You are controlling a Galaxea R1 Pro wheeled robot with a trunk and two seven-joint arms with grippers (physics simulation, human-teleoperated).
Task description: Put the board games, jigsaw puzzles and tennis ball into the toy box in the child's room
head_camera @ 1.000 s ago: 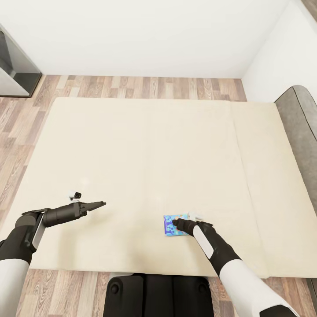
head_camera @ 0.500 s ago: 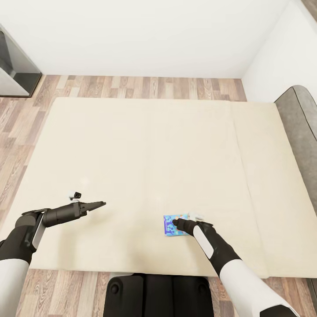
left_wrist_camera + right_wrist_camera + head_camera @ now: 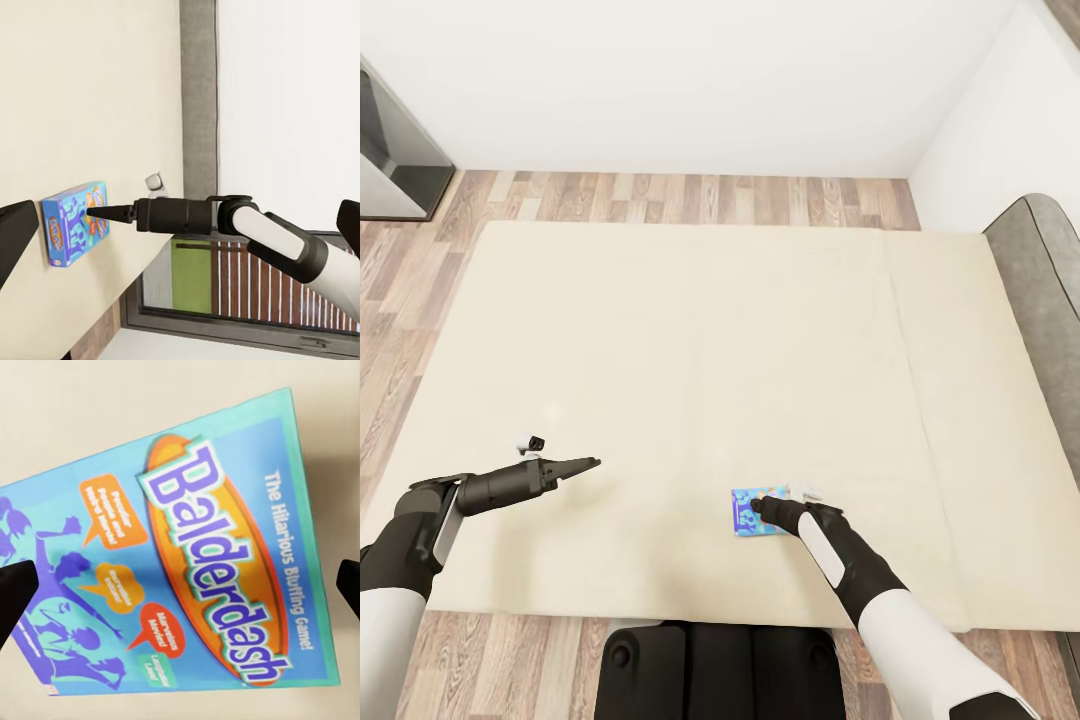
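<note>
Almost nothing is altered from the frame a second before: the right gripper is seen a trace lower over the blue board game, and the left gripper is unmoved. The board game is laid flat on the bed, directly under the right gripper's tip, near the bed's front edge. In the right wrist view the box is spanned by two dark fingertips set wide at either side, so the right gripper is spread and nothing is pinched; whether the box is touched cannot be told. The left gripper is held well to the side of the box over bare mattress, and its fingers are spread wide apart, as the left wrist view shows. Part of the box is hidden behind the right gripper in the head view. A small white-and-black object just beyond the left gripper is hard to make out. The bed is bordered by a grey headboard, wood-plank floor and white walls.
</note>
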